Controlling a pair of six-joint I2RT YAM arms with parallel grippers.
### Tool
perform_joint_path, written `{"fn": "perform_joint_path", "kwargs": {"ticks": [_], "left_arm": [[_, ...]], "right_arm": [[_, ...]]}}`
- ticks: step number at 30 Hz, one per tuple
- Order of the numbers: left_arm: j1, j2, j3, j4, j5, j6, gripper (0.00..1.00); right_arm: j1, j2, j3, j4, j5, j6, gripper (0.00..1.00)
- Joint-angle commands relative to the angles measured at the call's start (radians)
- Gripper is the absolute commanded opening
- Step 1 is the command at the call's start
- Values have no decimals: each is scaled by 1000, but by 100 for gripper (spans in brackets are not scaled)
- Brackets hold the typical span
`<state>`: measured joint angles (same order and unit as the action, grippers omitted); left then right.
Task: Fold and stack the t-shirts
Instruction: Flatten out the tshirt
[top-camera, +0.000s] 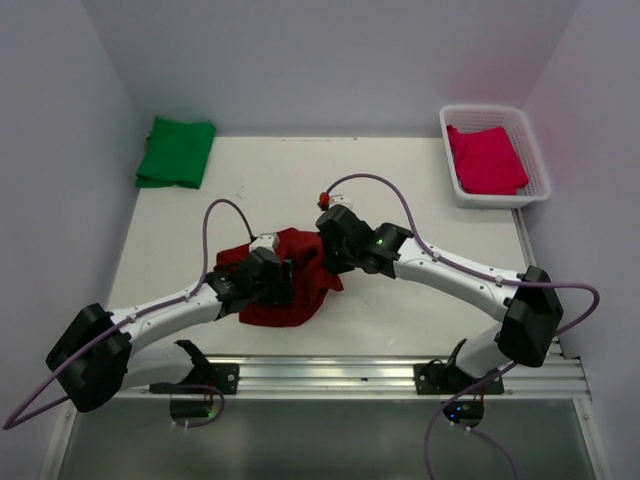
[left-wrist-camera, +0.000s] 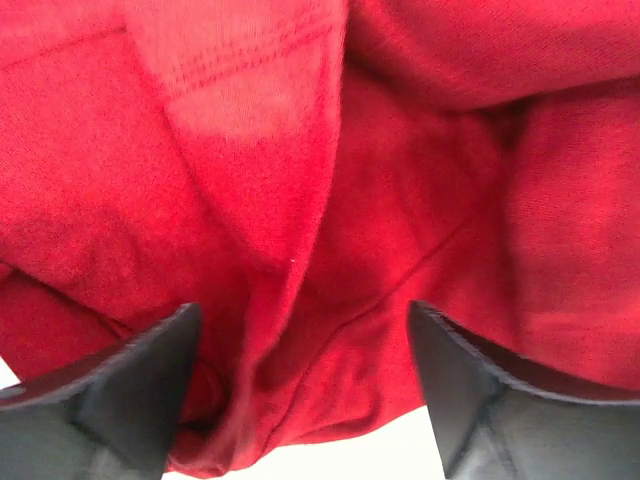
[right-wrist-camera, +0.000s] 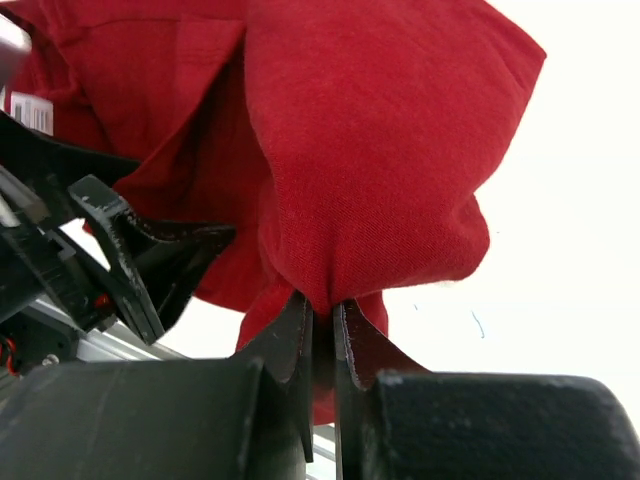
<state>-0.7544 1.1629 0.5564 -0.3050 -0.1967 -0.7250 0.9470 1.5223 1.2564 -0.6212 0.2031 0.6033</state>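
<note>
A dark maroon-red t-shirt (top-camera: 290, 290) lies crumpled at the table's middle, near the front. My right gripper (right-wrist-camera: 323, 312) is shut on a pinched fold of the maroon-red t-shirt (right-wrist-camera: 370, 150) and holds that part bunched up. My left gripper (left-wrist-camera: 300, 385) stands open just left of it, jaws wide apart with the maroon-red t-shirt (left-wrist-camera: 330, 200) sagging between them. In the top view the left gripper (top-camera: 272, 276) is over the middle of the cloth and the right gripper (top-camera: 327, 256) at its right side. A folded green t-shirt (top-camera: 177, 151) lies at the back left. A pinkish-red t-shirt (top-camera: 485, 158) rests in the basket.
The white lattice basket (top-camera: 533, 150) stands at the back right corner. Grey walls close the table on three sides. A metal rail (top-camera: 330, 375) with both arm bases runs along the near edge. Purple cables arc above both arms.
</note>
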Motion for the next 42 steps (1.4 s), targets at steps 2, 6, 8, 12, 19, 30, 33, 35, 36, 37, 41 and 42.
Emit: {"fn": "perform_joint_path", "kwargs": {"ticks": [2, 6, 8, 12, 19, 30, 33, 35, 36, 37, 41, 42], "left_arm": [[-23, 23, -20, 99, 19, -1, 76], [-57, -28, -3, 73, 34, 15, 9], [-98, -89, 19, 29, 16, 25, 0], [-183, -213, 62, -54, -32, 39, 0], [-279, -318, 109, -39, 291, 139, 0], [-574, -126, 145, -106, 554, 139, 0], [-612, -152, 165, -114, 606, 134, 4], [-625, -184, 189, -146, 605, 136, 46], [-626, -198, 207, -176, 573, 134, 58], [-628, -225, 249, -202, 492, 131, 67], [-628, -305, 362, -325, 222, 113, 93], [-628, -319, 391, -344, 59, 102, 95]], "right_arm": [[-4, -79, -23, 18, 71, 36, 0], [-4, -86, -32, 15, 99, 36, 0], [-4, -80, -34, 15, 102, 36, 0], [-2, -54, -35, 28, 98, 36, 0], [-4, -2, -22, 28, 107, 43, 0], [-13, 45, 9, 8, 119, 39, 0], [-16, 47, 12, 3, 124, 36, 0], [-20, 45, 14, 0, 121, 32, 0], [-22, 45, 15, -2, 121, 29, 0], [-24, 47, 17, -3, 119, 29, 0], [-31, 39, 15, -15, 124, 29, 0], [-31, 36, 12, -17, 125, 29, 0]]}}
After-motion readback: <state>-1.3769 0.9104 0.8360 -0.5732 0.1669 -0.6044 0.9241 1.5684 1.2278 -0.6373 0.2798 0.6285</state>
